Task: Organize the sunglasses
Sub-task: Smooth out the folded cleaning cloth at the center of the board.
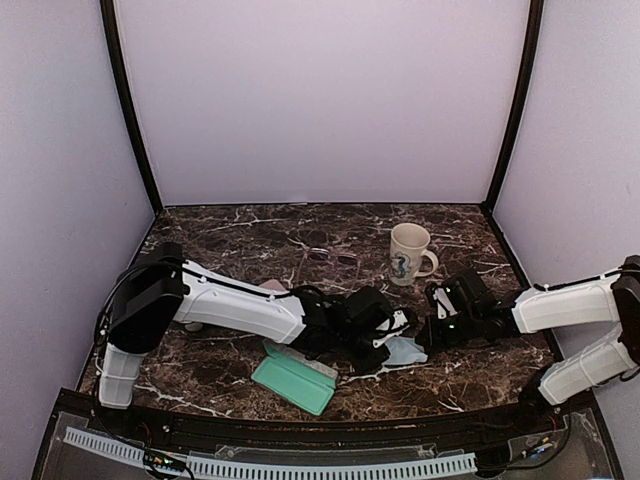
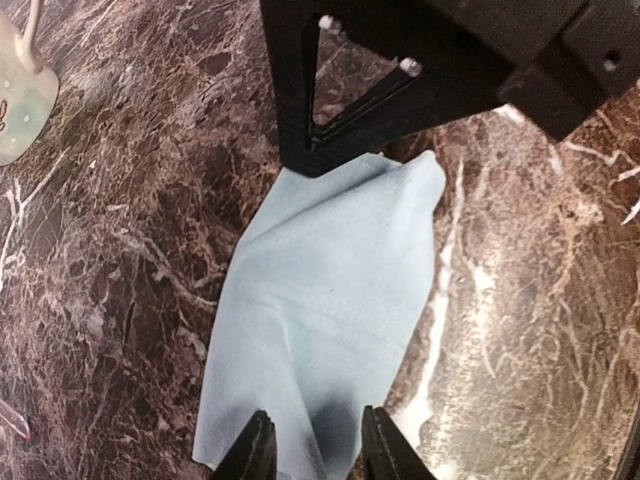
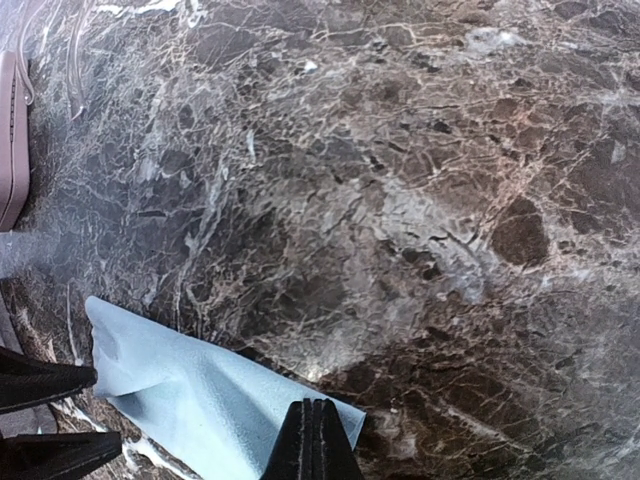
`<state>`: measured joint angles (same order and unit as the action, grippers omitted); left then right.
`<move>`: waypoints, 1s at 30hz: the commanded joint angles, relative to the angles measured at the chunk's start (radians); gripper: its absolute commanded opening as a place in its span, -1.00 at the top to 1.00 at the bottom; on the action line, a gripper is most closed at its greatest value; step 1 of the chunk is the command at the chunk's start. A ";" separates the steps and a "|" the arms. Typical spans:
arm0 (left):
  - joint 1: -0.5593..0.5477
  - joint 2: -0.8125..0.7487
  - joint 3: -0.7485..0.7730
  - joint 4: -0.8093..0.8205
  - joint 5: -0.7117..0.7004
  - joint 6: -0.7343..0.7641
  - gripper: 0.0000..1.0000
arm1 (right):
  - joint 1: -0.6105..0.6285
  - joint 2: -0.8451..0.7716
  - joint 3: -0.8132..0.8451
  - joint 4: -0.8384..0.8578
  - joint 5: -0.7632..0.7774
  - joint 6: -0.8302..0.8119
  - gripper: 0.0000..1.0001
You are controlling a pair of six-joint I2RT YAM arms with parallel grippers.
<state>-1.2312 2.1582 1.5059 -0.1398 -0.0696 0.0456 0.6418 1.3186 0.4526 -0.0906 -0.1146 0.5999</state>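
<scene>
From above, the thin clear-armed sunglasses lie on the brown marble table. They are left of a cream ceramic mug and well apart from both arms. A mint green oblong case sits nearer the front. The left gripper and right gripper meet at a light blue cloth.

In the left wrist view, the left fingers stand partly apart, straddling the cloth's near end without pinching it.

In the right wrist view, the right jaws are pressed together on the cloth's edge.
</scene>
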 commanded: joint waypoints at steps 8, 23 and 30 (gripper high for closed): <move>0.000 0.028 0.038 -0.045 -0.120 0.066 0.37 | 0.006 -0.005 0.001 -0.044 0.019 -0.012 1.00; -0.022 0.023 0.022 -0.138 -0.192 0.042 0.37 | 0.006 -0.007 0.019 -0.095 0.077 -0.020 1.00; -0.024 0.011 0.013 -0.182 -0.182 0.028 0.37 | 0.006 -0.003 0.021 -0.101 0.095 -0.026 1.00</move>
<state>-1.2495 2.1860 1.5234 -0.2119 -0.2497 0.0872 0.6430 1.3144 0.4656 -0.1291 -0.0769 0.5854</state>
